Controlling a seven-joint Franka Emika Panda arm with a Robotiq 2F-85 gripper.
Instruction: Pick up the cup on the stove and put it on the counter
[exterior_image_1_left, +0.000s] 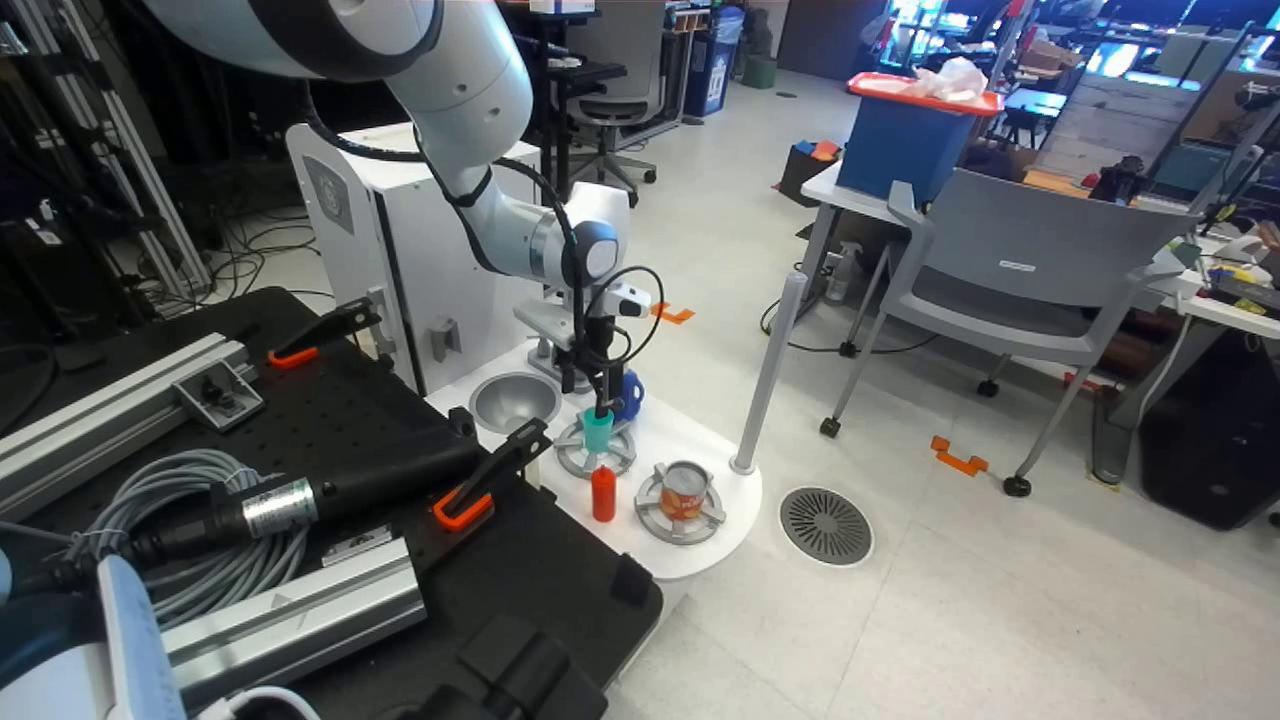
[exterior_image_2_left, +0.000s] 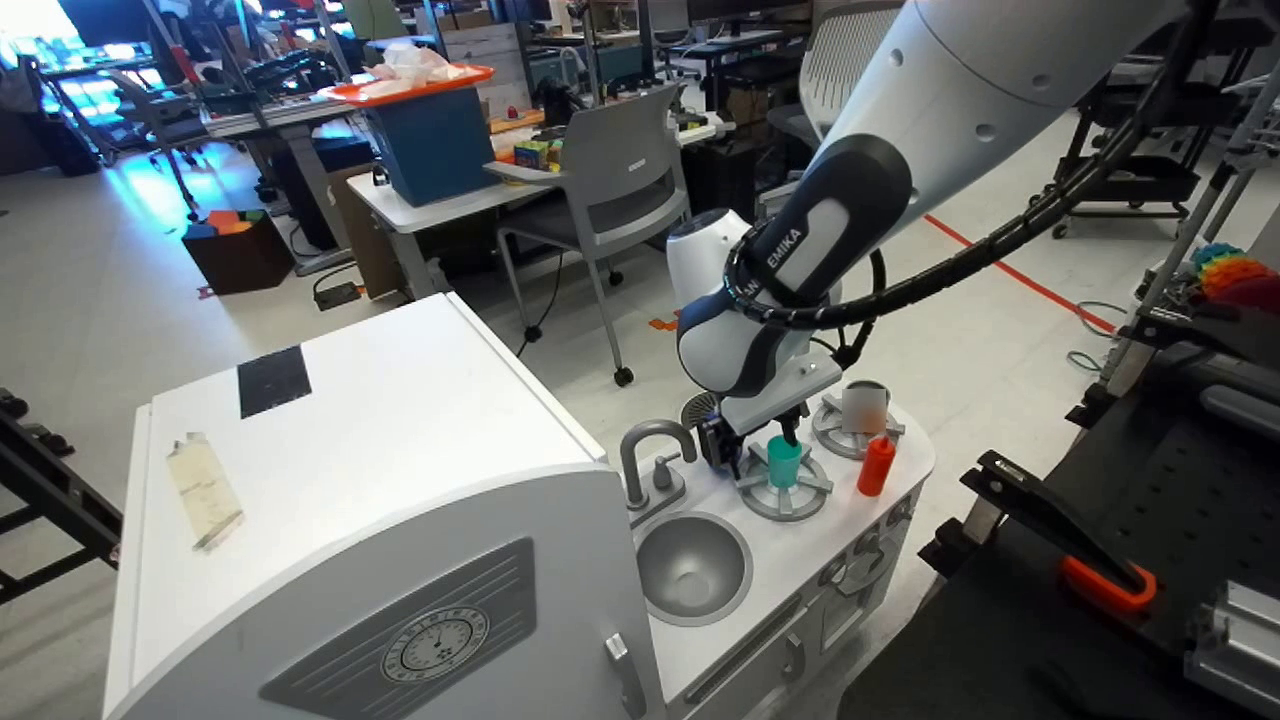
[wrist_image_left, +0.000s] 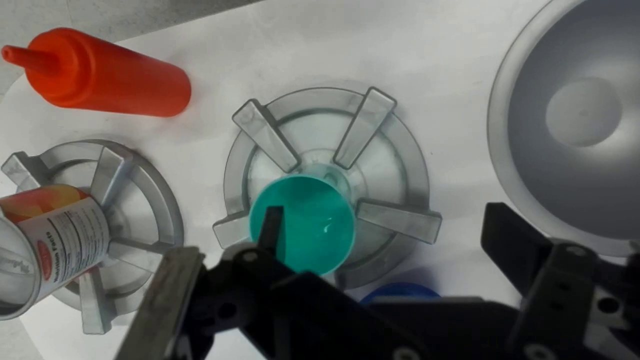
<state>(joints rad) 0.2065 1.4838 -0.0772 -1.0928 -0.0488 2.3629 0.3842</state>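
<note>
Spread wide, the gripper (wrist_image_left: 385, 215) has one finger (wrist_image_left: 272, 230) at the mouth of the teal cup (wrist_image_left: 320, 220); whether they touch, I cannot tell. That cup stands upright on a stove burner (wrist_image_left: 395, 220) atop the white counter (wrist_image_left: 457, 150). Near it are the red bottle (wrist_image_left: 120, 77) and, on another burner (wrist_image_left: 110, 175), a labelled can (wrist_image_left: 65, 240); on the opposite side lies the grey basin (exterior_image_2_left: 693, 575). Well apart, in both exterior views, stands a grey chair (exterior_image_1_left: 1020, 255).

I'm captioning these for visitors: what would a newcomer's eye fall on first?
Probably the big white robot arm, bent over the low white toy-kitchen counter. Then the teal plastic cup on a round grey burner, with an upright red plastic bottle nearby.
</note>
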